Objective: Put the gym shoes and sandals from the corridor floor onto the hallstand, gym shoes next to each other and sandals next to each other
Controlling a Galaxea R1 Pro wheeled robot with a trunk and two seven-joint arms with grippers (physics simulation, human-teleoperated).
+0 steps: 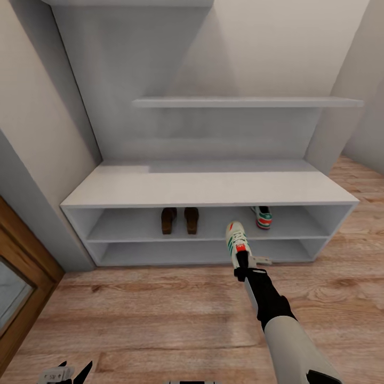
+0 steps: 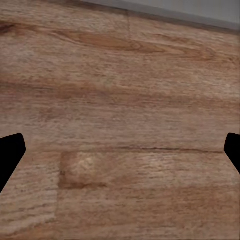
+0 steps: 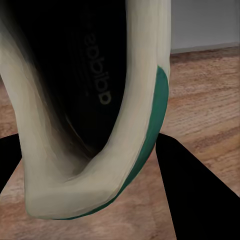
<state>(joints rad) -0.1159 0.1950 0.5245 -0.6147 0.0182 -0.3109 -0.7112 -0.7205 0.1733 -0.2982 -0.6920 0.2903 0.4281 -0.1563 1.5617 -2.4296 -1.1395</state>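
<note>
My right gripper (image 1: pixel 242 261) is shut on the heel of a cream-white gym shoe (image 1: pixel 235 238) with green stripes, held in the air in front of the hallstand (image 1: pixel 208 186), toe pointing toward its upper shelf. The right wrist view looks into that shoe's dark opening (image 3: pixel 95 95) between my fingers. The other gym shoe (image 1: pixel 262 216) stands on the upper shelf toward the right. Two dark brown sandals (image 1: pixel 180 220) sit side by side on the same shelf near the middle. My left gripper (image 1: pixel 66 372) hangs open low over the corridor floor (image 2: pixel 120 125).
A wooden door frame (image 1: pixel 26 277) runs along the left wall. The hallstand's back panel carries a long ledge (image 1: pixel 245 101). Brown plank floor (image 1: pixel 160 314) stretches in front of the rack and to its right.
</note>
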